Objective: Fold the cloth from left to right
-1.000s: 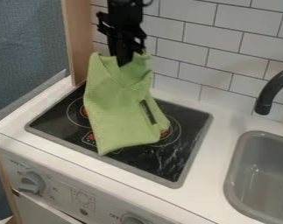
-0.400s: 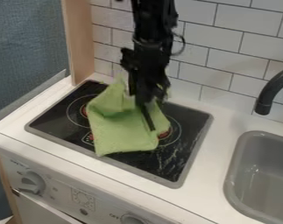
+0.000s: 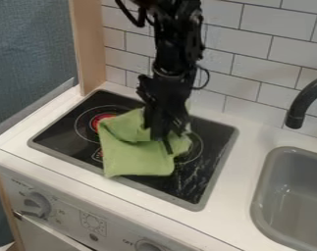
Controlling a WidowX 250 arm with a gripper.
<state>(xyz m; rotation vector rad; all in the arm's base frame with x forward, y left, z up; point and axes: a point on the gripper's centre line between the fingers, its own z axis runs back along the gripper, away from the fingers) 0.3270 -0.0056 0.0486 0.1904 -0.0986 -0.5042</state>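
green cloth (image 3: pixel 136 161) on the black hob (image 3: pixel 62 131), gripper (image 3: pixel 160 137) down at its far part.
the cloth lies partly rumpled over the middle of the hob, its near part fairly flat, its far part bunched beside the gripper; whether the gripper is open or closed on the fabric, i cannot tell. the step in hand looks to be laying the raised part over toward the sink (image 3: pixel 298 186) side. to do it well, carry that part low and across, line its edge up with the edge beneath, and let go only once it rests on the cloth. lifting straight up afterwards should keep the fold from dragging; coming away sideways could pull it open again.
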